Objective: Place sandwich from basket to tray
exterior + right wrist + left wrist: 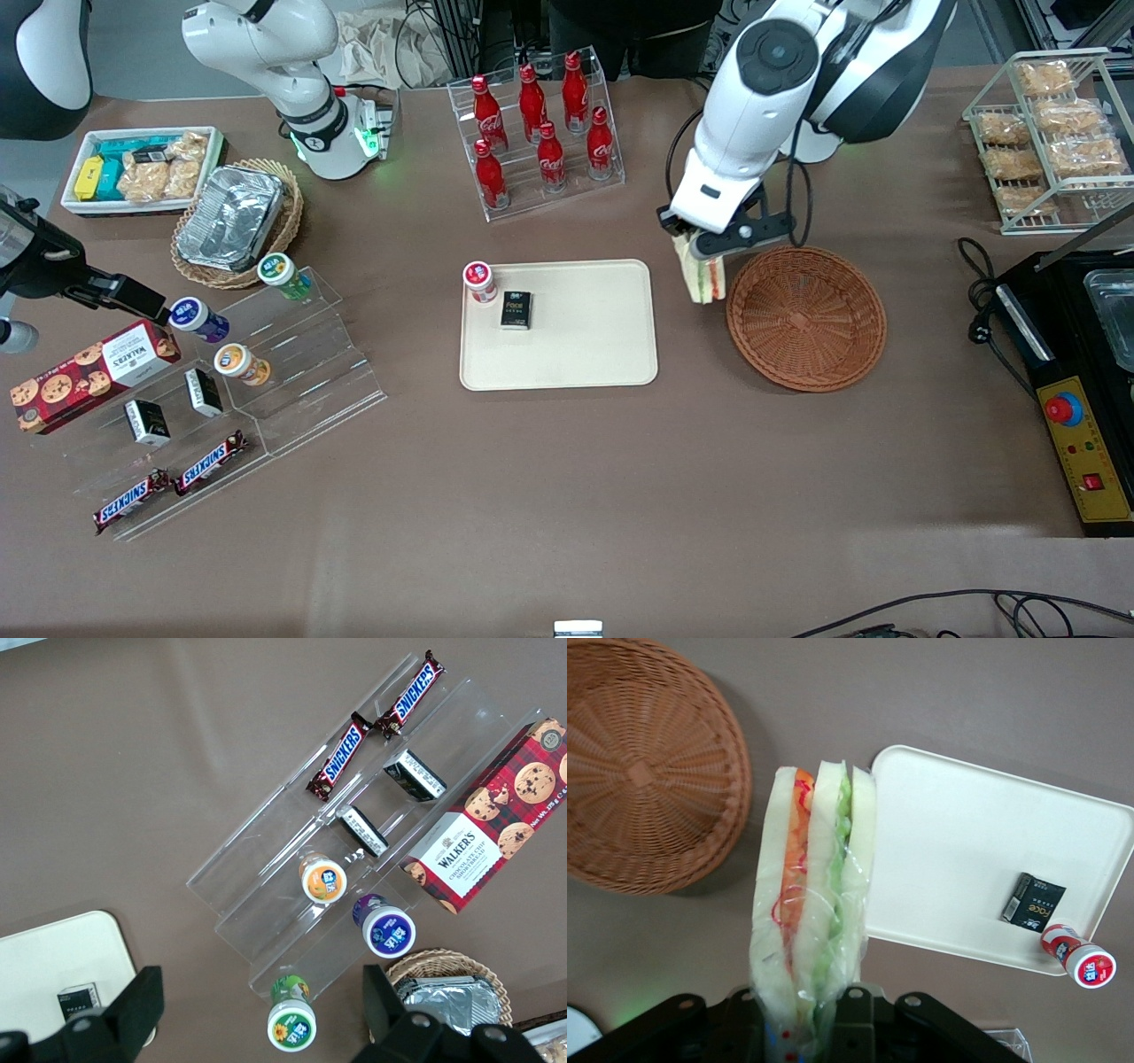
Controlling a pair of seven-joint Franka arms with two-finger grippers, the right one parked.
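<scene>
Pale sandwich point(705, 276) clamped in tool point(709, 251), between basket point(806, 317) and tray point(585, 350)

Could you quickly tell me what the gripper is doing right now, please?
Gripper: shut on the sandwich, held in the air between the basket and the tray.
</scene>
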